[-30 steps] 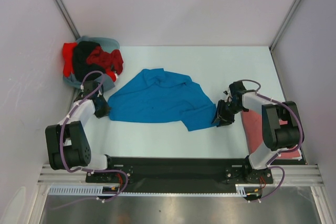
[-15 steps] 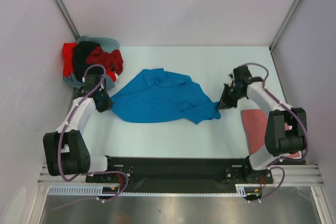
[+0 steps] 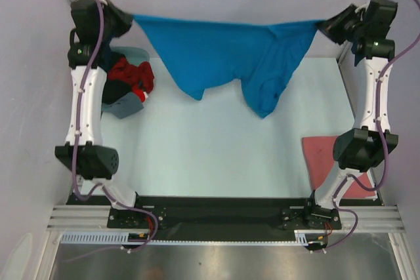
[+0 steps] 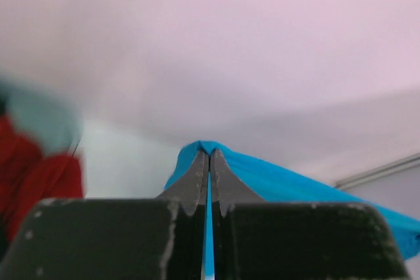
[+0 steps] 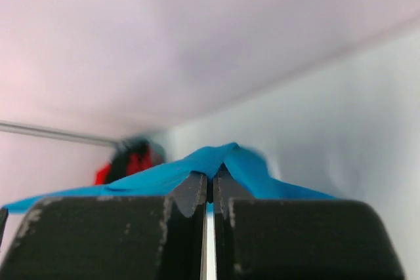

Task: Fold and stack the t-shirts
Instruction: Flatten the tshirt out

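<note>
The blue shirt [image 3: 220,50] hangs stretched and sagging between the left gripper [image 3: 129,20] and right gripper [image 3: 323,25], both pinched tight on its top edge. A heap of shirts [image 3: 129,75], red and black, lies at the far left.

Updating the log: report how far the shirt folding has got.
Done: the pinkish-red t-shirt lies flat, seemingly folded, near right. In hand: the blue t-shirt hangs stretched between the left gripper and right gripper, both shut on it. Left: folding it, plus the heap of red and black shirts in the grey-blue bin far left.
</note>
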Robot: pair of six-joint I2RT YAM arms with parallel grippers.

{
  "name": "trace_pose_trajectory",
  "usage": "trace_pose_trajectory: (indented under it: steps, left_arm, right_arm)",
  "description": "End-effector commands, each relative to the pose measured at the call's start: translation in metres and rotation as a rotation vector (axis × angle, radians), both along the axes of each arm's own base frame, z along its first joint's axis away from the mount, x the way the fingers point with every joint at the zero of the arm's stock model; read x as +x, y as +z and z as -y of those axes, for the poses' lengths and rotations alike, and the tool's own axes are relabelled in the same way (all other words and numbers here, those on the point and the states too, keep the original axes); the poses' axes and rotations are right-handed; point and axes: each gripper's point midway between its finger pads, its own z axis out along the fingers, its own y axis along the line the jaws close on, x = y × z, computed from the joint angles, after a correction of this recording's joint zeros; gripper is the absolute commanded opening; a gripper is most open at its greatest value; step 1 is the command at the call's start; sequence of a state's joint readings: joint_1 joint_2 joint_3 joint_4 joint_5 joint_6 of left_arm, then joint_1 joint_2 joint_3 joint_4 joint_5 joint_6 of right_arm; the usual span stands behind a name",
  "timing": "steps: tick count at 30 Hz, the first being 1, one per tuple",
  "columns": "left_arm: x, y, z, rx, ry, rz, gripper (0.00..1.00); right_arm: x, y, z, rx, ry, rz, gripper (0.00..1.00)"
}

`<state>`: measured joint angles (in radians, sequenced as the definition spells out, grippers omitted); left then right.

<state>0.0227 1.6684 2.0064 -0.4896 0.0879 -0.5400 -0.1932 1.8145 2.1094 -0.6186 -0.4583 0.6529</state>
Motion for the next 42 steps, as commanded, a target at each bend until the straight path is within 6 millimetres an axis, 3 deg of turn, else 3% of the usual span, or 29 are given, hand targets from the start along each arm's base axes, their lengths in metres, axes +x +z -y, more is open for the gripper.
trace_pose_trajectory:
  steps: [1, 3, 4, 6, 7, 8, 9, 10, 11, 12, 13, 14, 15, 17, 18, 21, 22, 24, 25, 26, 28, 32, 34, 37, 40, 42]
  left_arm:
    - [0.015, 0.09, 0.016, -0.051, -0.074, 0.233, 0.0]
    - [0.005, 0.129, 0.022, -0.068, -0.101, 0.332, 0.0]
    - [0.001, 0.137, 0.025, -0.07, -0.112, 0.355, 0.0]
    - [-0.005, 0.14, 0.029, -0.067, -0.13, 0.379, 0.0]
    - [-0.009, 0.141, 0.029, -0.062, -0.132, 0.385, 0.0]
    - [-0.029, 0.157, 0.03, -0.051, -0.139, 0.426, 0.0]
    - [-0.028, 0.146, 0.031, -0.03, -0.15, 0.416, 0.0]
    - [-0.036, 0.146, 0.045, -0.024, -0.177, 0.419, 0.0]
    - [-0.063, 0.163, 0.045, -0.011, -0.177, 0.464, 0.0]
    - [-0.063, 0.15, 0.045, 0.011, -0.172, 0.441, 0.0]
    - [-0.077, 0.154, 0.045, 0.021, -0.168, 0.46, 0.0]
    - [-0.101, 0.156, 0.043, 0.027, -0.159, 0.493, 0.0]
    - [-0.116, 0.16, 0.041, 0.032, -0.151, 0.517, 0.01]
    - [-0.142, 0.163, 0.034, 0.044, -0.116, 0.551, 0.0]
    - [-0.172, 0.168, 0.031, 0.061, -0.103, 0.591, 0.0]
    - [-0.206, 0.161, 0.023, 0.092, -0.068, 0.609, 0.0]
    - [-0.239, 0.171, 0.021, 0.098, -0.061, 0.661, 0.0]
    - [-0.253, 0.157, 0.017, 0.115, -0.043, 0.649, 0.0]
    - [-0.281, 0.162, 0.016, 0.122, -0.038, 0.695, 0.0]
    - [-0.284, 0.151, 0.014, 0.125, -0.031, 0.677, 0.0]
    - [-0.31, 0.151, 0.011, 0.14, -0.016, 0.705, 0.0]
    - [-0.331, 0.143, 0.005, 0.167, 0.011, 0.704, 0.0]
    - [-0.33, 0.138, 0.001, 0.175, 0.031, 0.692, 0.0]
    - [-0.316, 0.118, -0.001, 0.193, 0.043, 0.648, 0.0]
    - [-0.287, 0.087, -0.009, 0.202, 0.086, 0.569, 0.0]
    - [-0.262, 0.061, -0.008, 0.217, 0.084, 0.522, 0.01]
  right_arm:
    - [0.002, 0.097, -0.004, 0.049, 0.028, 0.273, 0.0]
    - [-0.006, 0.123, -0.007, 0.031, 0.036, 0.357, 0.0]
    - [-0.01, 0.13, -0.008, 0.022, 0.045, 0.382, 0.0]
    - [-0.033, 0.159, -0.013, -0.035, 0.055, 0.483, 0.0]
    - [-0.034, 0.15, -0.013, -0.047, 0.054, 0.474, 0.0]
    - [-0.057, 0.17, -0.015, -0.092, 0.05, 0.535, 0.0]
    - [-0.065, 0.175, -0.015, -0.119, 0.045, 0.566, 0.0]
    - [-0.076, 0.181, -0.013, -0.141, 0.02, 0.589, 0.0]
    - [-0.094, 0.188, -0.014, -0.16, 0.006, 0.626, 0.0]
    - [-0.107, 0.195, -0.014, -0.173, -0.005, 0.662, 0.0]
    - [-0.117, 0.2, -0.012, -0.181, -0.022, 0.688, 0.0]
    - [-0.119, 0.192, -0.011, -0.182, -0.03, 0.691, 0.0]
    - [-0.148, 0.208, -0.015, -0.193, -0.041, 0.746, 0.0]
    - [-0.168, 0.211, -0.016, -0.199, -0.06, 0.789, 0.0]
    - [-0.194, 0.224, -0.022, -0.209, -0.064, 0.837, 0.0]
    - [-0.228, 0.233, -0.028, -0.222, -0.076, 0.883, 0.0]
    - [-0.255, 0.243, -0.034, -0.24, -0.078, 0.932, 0.0]
    - [-0.277, 0.244, -0.037, -0.251, -0.09, 0.951, 0.0]
    - [-0.297, 0.249, -0.041, -0.265, -0.096, 0.982, 0.0]
    - [-0.307, 0.248, -0.043, -0.268, -0.101, 0.985, 0.0]
    - [-0.329, 0.252, -0.046, -0.277, -0.112, 1.01, 0.0]
    - [-0.345, 0.249, -0.052, -0.297, -0.098, 1.008, 0.0]
    - [-0.339, 0.241, -0.051, -0.302, -0.095, 0.981, 0.0]
    - [-0.32, 0.226, -0.048, -0.292, -0.085, 0.932, 0.0]
    - [-0.288, 0.201, -0.043, -0.261, -0.066, 0.882, 0.0]
    - [-0.256, 0.171, -0.039, -0.23, -0.041, 0.818, 0.0]
